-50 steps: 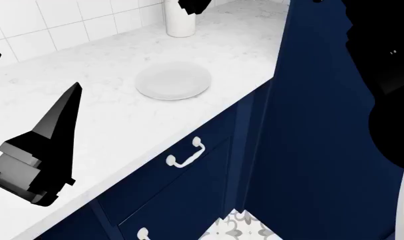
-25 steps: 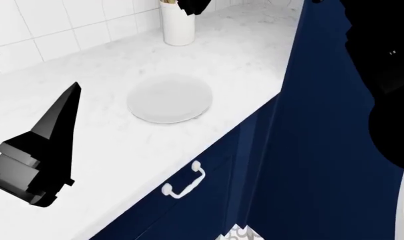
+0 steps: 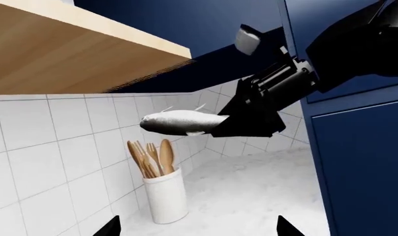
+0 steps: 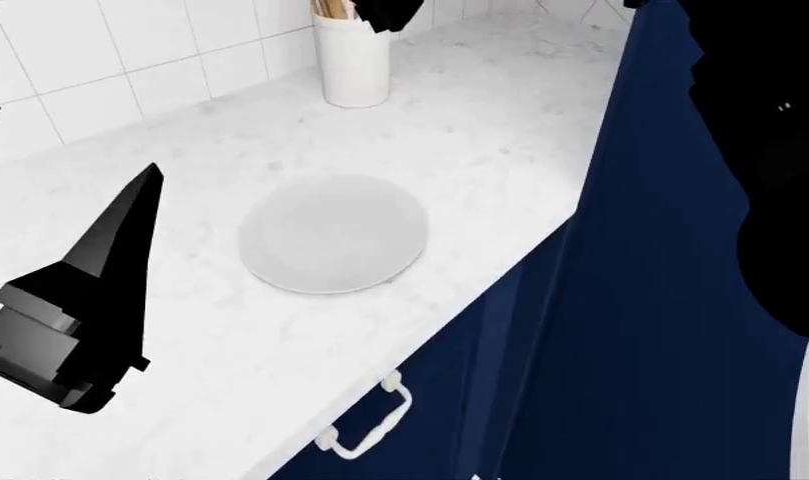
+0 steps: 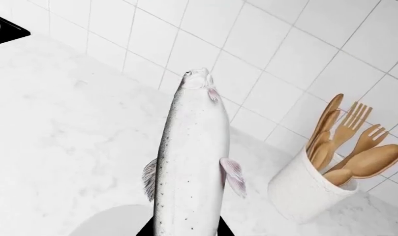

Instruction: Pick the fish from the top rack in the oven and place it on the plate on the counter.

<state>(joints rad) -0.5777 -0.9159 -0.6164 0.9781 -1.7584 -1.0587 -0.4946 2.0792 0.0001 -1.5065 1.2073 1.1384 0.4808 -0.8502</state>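
The silvery fish hangs above the white counter, with my right gripper shut on its tail end. The left wrist view shows the fish held level in the right gripper, high over the counter. The round white plate lies bare near the counter's front edge; part of the plate shows under the fish. My left gripper is open over the counter, left of the plate, nothing between its fingertips. Oven and top rack are out of view.
A white utensil holder with wooden spoons stands against the tiled wall behind the plate. Navy cabinets with a white handle sit below the counter. A wooden shelf hangs overhead. A black part of my left gripper shows at the edge of the right wrist view.
The head view has shifted: plate and utensil holder now sit lower in the frame and look larger. Both arms keep their places in the view.
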